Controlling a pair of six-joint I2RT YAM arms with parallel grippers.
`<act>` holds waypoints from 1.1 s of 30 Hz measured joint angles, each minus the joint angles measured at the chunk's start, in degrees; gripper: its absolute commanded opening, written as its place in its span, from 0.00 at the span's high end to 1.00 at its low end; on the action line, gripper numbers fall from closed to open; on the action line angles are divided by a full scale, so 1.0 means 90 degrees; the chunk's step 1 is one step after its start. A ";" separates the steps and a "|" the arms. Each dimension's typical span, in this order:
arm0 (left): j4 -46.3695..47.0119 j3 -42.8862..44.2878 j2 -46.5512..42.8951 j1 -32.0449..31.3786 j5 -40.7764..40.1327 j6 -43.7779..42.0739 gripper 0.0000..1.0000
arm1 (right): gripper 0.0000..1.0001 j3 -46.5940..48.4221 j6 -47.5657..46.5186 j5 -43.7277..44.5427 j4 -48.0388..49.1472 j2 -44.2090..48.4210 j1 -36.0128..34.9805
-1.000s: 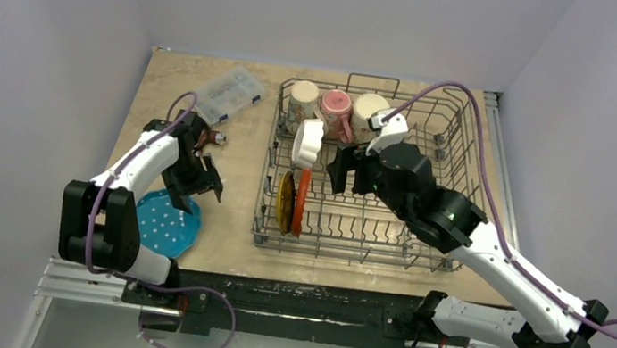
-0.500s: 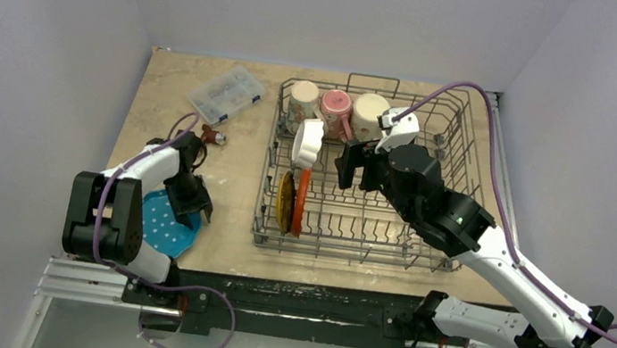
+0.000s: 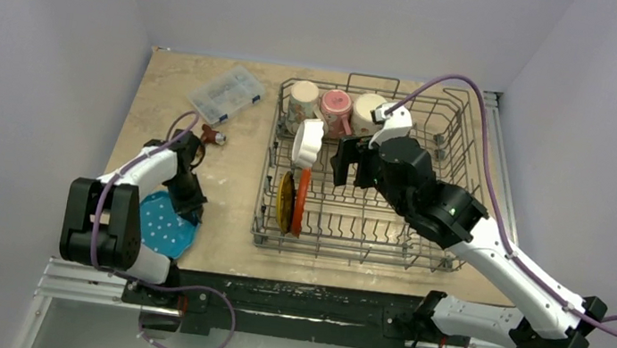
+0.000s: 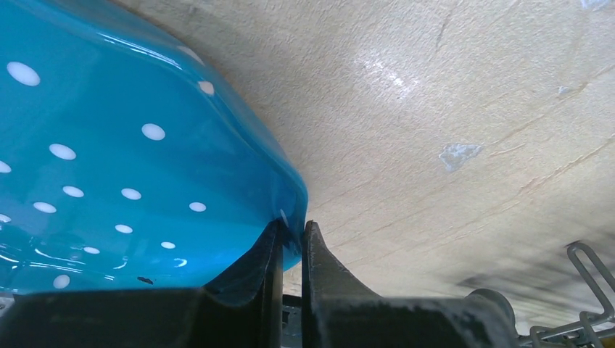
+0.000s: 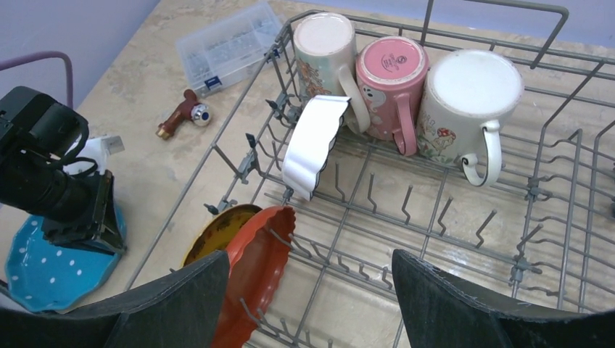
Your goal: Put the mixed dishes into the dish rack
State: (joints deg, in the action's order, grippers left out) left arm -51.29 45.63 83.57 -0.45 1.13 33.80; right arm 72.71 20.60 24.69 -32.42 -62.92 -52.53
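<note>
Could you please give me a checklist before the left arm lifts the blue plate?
1. Left tool shut on the rim of the blue plate: ok.
2. Grip deep enough to lift: cannot tell; only the edge is pinched.
3. Free slots in the dish rack beside the orange plate: ok.
4. Right tool open and empty: ok.
5. Path over the rack clear: not ok; the right arm hangs there.

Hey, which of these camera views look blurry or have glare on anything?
Left wrist: glare streaks on the blue plate, and the table blurs toward the lower right. Right wrist: sharp on the pink mug, its own fingers just dark shapes. Top external: even light, no glare.
</note>
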 measured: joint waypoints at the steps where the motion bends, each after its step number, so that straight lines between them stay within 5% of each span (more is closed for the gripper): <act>1: 0.0007 -0.0015 -0.0039 0.0000 -0.0017 0.0002 1.00 | 0.18 0.0051 0.0000 -0.0010 -0.0034 -0.0046 0.0000; 24: -0.0986 0.0444 -0.3099 0.0007 -0.0321 0.0908 1.00 | 0.19 0.1030 0.0041 -0.0554 -0.0192 -0.1103 0.0000; 33: -0.0663 0.0262 -0.3288 0.0007 0.0262 0.1389 1.00 | 0.19 0.1076 0.0044 -0.0721 -0.0328 -0.1185 0.0000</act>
State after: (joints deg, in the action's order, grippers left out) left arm -57.25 47.99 53.98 -0.38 3.49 46.30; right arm 82.39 20.99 18.20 -35.38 -73.58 -52.53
